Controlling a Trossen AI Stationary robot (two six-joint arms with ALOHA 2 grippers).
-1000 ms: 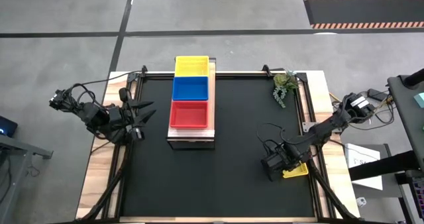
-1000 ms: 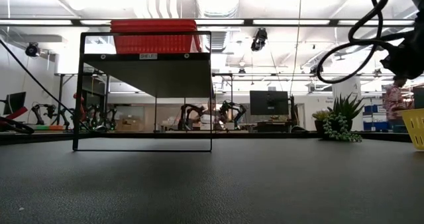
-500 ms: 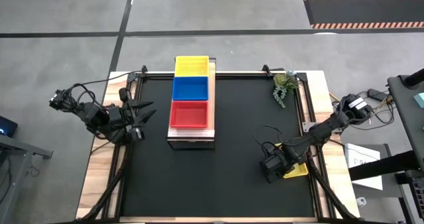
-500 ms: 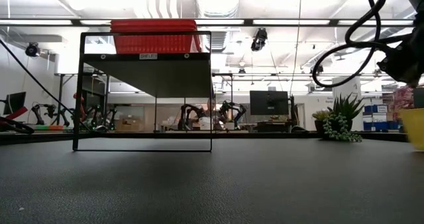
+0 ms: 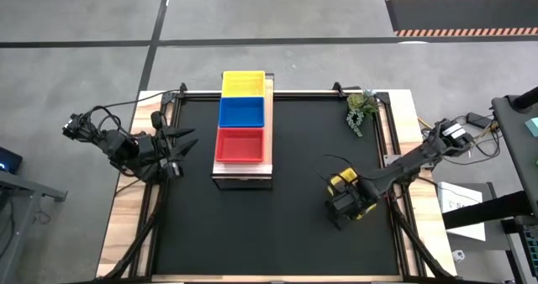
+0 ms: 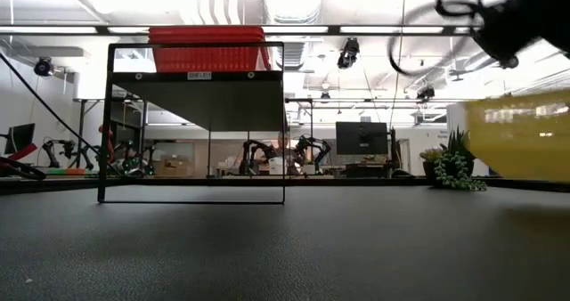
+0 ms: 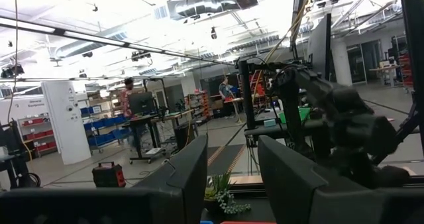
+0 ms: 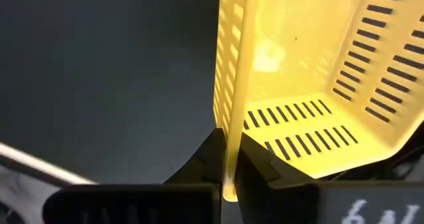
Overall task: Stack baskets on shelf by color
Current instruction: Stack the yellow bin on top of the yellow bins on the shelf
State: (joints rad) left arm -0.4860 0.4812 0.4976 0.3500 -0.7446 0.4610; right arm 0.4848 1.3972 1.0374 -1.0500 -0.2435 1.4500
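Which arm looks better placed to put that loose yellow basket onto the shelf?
The right. Its hand already pinches the yellow basket by its wall, lifted above the table. The left hand waits open and empty at the table's left edge, beside the shelf.

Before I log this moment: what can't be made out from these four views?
- How many baskets each shelf pile holds: high view looks straight down, low view shows only the red plastic mesh baskets end-on.
- Yellow plastic mesh basket gripped by the right tool: blurred and cut off by the low view's edge; mostly under the arm from above.
- Left tool: waits at the table's left edge.
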